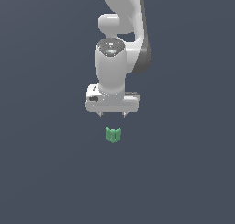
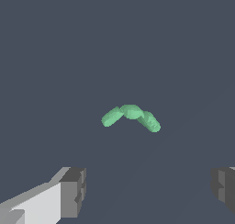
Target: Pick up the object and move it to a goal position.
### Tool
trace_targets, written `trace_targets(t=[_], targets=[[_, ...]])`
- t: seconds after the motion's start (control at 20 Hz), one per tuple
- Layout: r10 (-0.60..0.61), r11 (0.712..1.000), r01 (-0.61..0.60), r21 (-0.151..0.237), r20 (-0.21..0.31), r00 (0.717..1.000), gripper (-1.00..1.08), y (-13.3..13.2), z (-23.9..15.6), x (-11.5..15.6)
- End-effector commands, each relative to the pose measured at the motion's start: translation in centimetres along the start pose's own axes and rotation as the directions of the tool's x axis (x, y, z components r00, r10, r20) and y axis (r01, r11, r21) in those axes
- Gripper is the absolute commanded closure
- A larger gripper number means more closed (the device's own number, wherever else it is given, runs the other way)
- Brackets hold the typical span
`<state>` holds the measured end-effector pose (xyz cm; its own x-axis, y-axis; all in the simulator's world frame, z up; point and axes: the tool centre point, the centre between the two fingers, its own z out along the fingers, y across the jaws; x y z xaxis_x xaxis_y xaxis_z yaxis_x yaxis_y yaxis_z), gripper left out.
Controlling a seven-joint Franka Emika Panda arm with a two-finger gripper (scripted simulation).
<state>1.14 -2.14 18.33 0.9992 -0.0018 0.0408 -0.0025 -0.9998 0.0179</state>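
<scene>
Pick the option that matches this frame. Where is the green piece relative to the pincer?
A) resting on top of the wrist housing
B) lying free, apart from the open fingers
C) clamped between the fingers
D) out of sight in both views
B: the green piece lies alone on the dark surface, while the pincer has its fingers spread wide and touching nothing.

No text, label, brand, number or sign can be read in either view.
</scene>
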Motion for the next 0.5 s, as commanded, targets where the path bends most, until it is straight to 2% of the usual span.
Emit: trace_targets(t=[0.0, 0.45], targets=[[0.0, 1.0, 0.0, 0.0, 0.0, 1.0, -0.92, 0.0, 0.0, 0.0], [-0.04, 0.999, 0.04, -0.008, -0.047, 0.998, -0.92, -2.4, -1.9, 1.6]])
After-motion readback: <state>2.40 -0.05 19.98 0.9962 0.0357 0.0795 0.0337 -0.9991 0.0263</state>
